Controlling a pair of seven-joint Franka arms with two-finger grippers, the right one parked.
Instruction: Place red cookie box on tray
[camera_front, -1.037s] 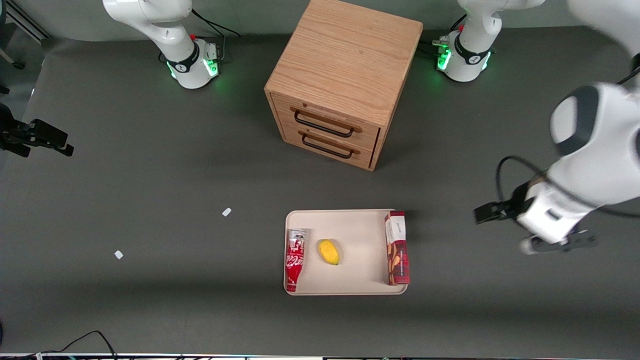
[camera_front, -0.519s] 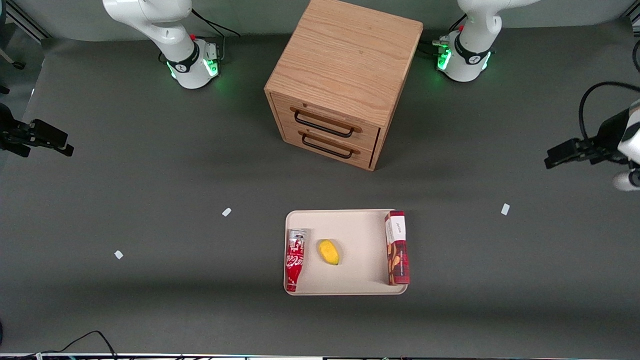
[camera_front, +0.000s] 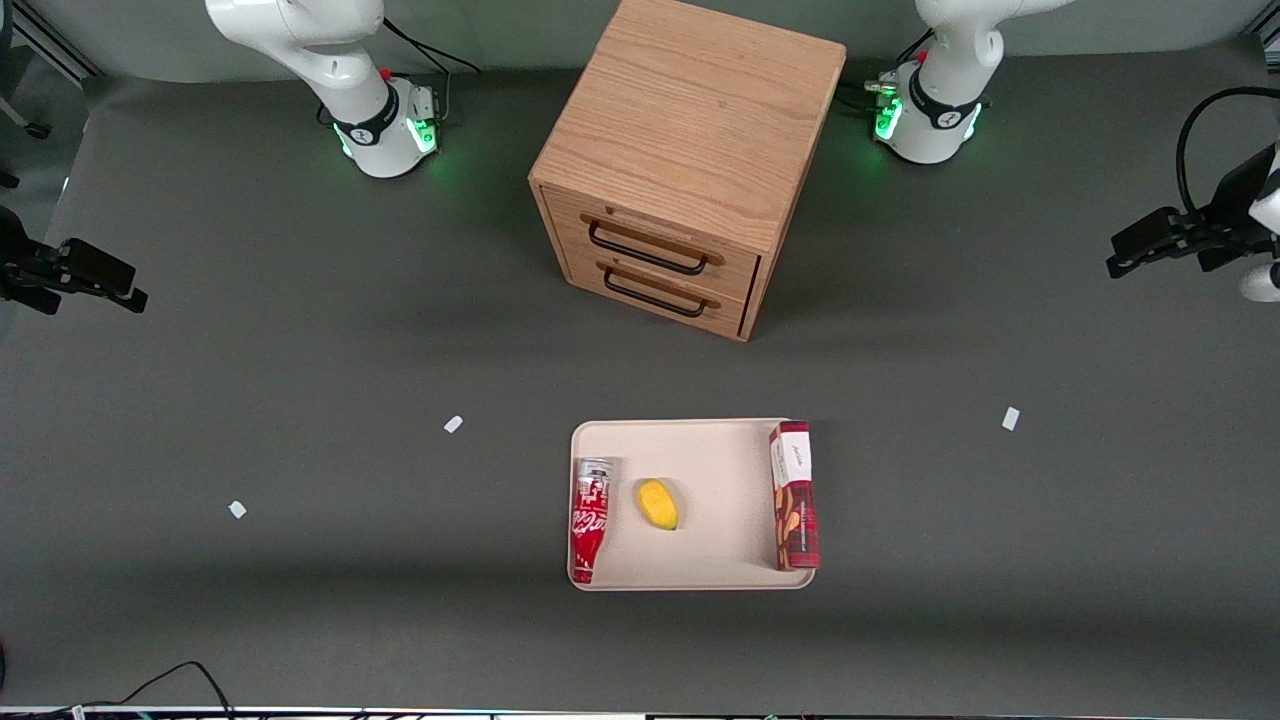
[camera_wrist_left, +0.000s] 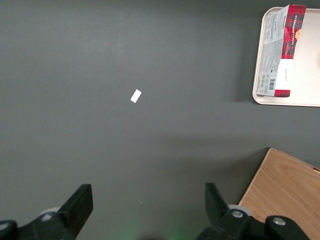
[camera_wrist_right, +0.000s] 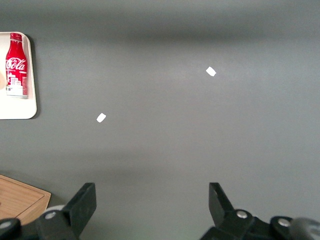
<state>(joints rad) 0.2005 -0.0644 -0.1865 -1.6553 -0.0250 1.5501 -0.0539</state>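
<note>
The red cookie box lies flat on the beige tray, along the tray's edge toward the working arm's end. In the left wrist view the red cookie box rests just inside the tray's rim. My left gripper hangs over bare table toward the working arm's end, well away from the tray and farther from the front camera than it. The gripper is open, with nothing between its fingers.
A wooden two-drawer cabinet stands farther from the front camera than the tray. A red soda bottle and a yellow fruit also lie on the tray. White paper scraps dot the grey tabletop.
My left gripper has swung away from beside the tray, toward the working arm's end and farther from the front camera. The cookie box has stayed put on the tray.
</note>
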